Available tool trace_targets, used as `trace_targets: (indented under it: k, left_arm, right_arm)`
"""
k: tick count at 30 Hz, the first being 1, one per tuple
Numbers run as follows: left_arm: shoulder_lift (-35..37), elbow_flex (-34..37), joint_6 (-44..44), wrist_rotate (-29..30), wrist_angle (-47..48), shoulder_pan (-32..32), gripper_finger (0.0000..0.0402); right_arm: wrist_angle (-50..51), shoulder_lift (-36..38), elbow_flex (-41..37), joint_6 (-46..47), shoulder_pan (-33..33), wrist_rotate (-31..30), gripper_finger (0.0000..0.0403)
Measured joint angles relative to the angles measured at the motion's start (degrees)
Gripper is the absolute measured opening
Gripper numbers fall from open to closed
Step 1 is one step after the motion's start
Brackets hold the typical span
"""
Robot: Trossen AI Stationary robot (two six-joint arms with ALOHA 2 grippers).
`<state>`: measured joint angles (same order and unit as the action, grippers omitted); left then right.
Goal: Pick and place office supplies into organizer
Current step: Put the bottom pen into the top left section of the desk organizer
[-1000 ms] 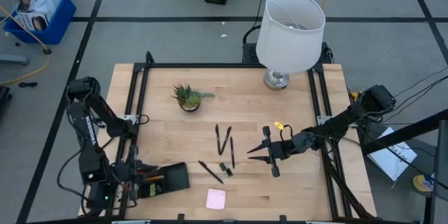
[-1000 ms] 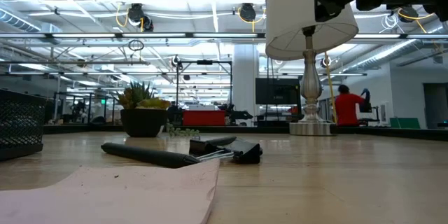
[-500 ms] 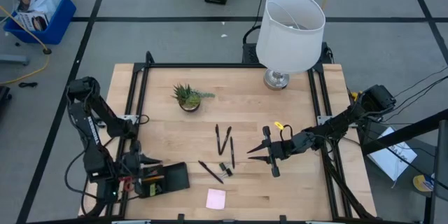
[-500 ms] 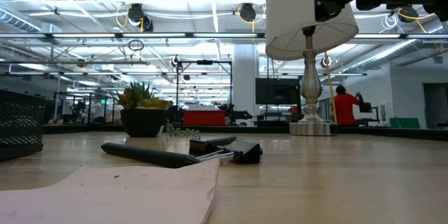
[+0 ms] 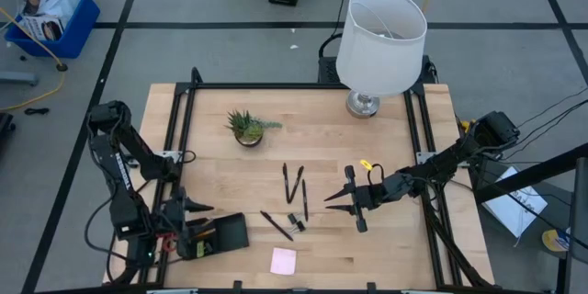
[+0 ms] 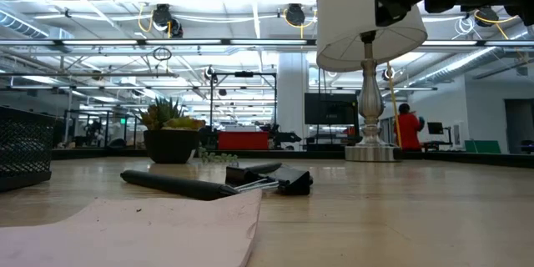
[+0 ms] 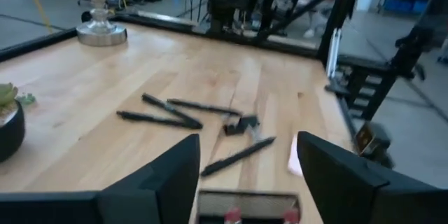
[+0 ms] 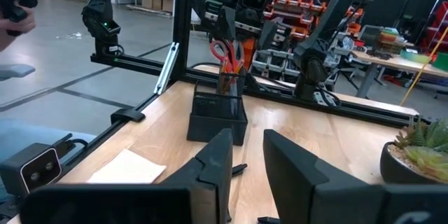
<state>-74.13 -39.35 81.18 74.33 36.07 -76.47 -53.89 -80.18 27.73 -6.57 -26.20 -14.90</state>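
Left gripper [image 5: 190,208] hangs open above the black mesh organizer [image 5: 220,236] at seven o'clock (red-handled scissors [image 8: 225,51] inside). Right gripper [image 5: 338,198] waits at four o'clock, fingers slightly parted, holding nothing.

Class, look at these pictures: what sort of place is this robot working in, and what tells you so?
Probably a robotics lab or workshop: a wooden table in a black metal frame, taped lines on a grey floor, and benches and equipment racks under ceiling strip lights beyond.
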Motion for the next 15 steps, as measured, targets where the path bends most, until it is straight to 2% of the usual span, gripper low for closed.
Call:
trace_targets:
  k: [3, 7, 11, 15]
  left_arm:
    - [0.0, 0.0, -3.2, 2.5, -5.0, 0.6, 0.0254]
    - [0.0, 0.0, -9.5, 2.7, -10.7, 3.6, 0.0257]
    - [0.0, 0.0, -14.3, 1.9, -15.9, 8.4, 0.0257]
    - [0.0, 0.0, -20.0, -1.1, -20.1, 13.1, 0.0258]
  right_arm:
    - [-0.5, 0.0, 0.0, -0.2, 0.0, -0.8, 0.0074]
    - [-0.6, 0.0, 0.0, 2.6, 0.0, -1.5, 0.0074]
    - [3.9, 0.0, 0.1, 11.0, 1.2, -1.5, 0.0084]
    - [8.3, -2.4, 0.0, 13.4, 2.9, -1.9, 0.0114]
